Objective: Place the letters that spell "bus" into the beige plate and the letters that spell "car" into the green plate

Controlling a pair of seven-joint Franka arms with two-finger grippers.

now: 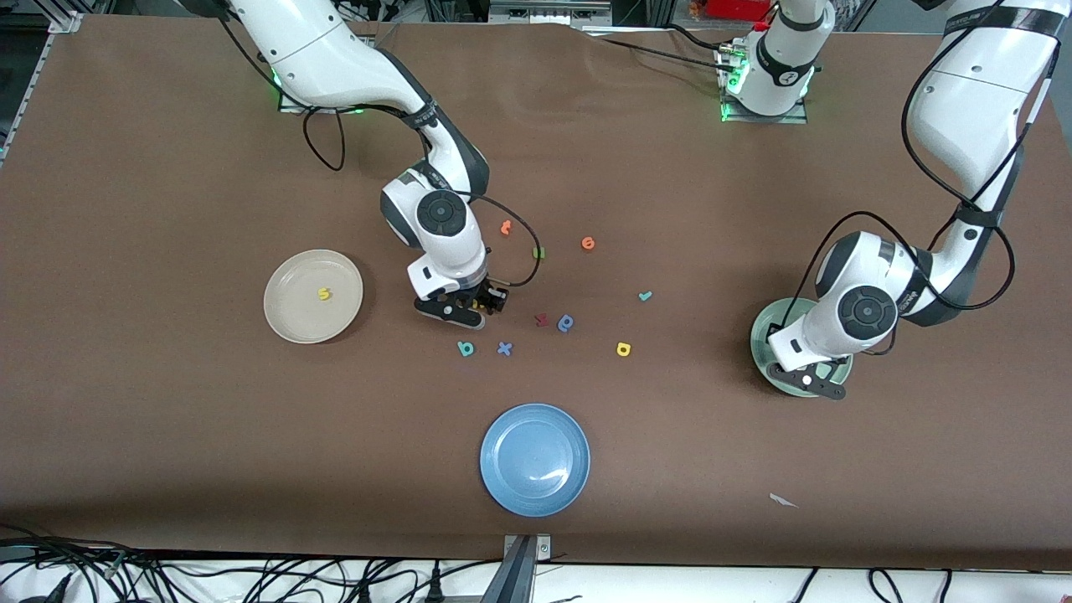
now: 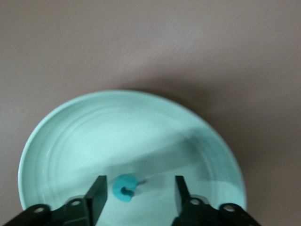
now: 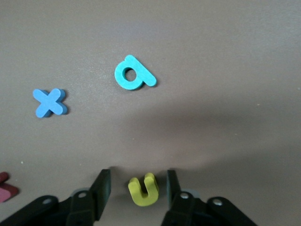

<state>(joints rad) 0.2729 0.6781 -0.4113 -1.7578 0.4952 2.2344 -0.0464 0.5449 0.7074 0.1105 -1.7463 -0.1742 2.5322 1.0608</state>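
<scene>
One yellow s in the beige plate, one teal c in the green plate; left gripper fingers released, right gripper fingers spread around the yellow u, bare desk around

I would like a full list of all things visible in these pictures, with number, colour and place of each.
beige plate: 1, cream, toward the right arm's end; holds a yellow s
green plate: 1, pale mint, toward the left arm's end; holds a teal c
blue plate: 1, blue, nearest the front camera
yellow u: 1, yellow, on the table between the right gripper's fingers
teal b: 1, beside the blue x
teal r: 1, mid-table
yellow a: 1, mid-table
other letters: two orange, one olive, one dark red, one blue round, mid-table
left gripper: open, over the green plate
right gripper: open around the yellow u
</scene>
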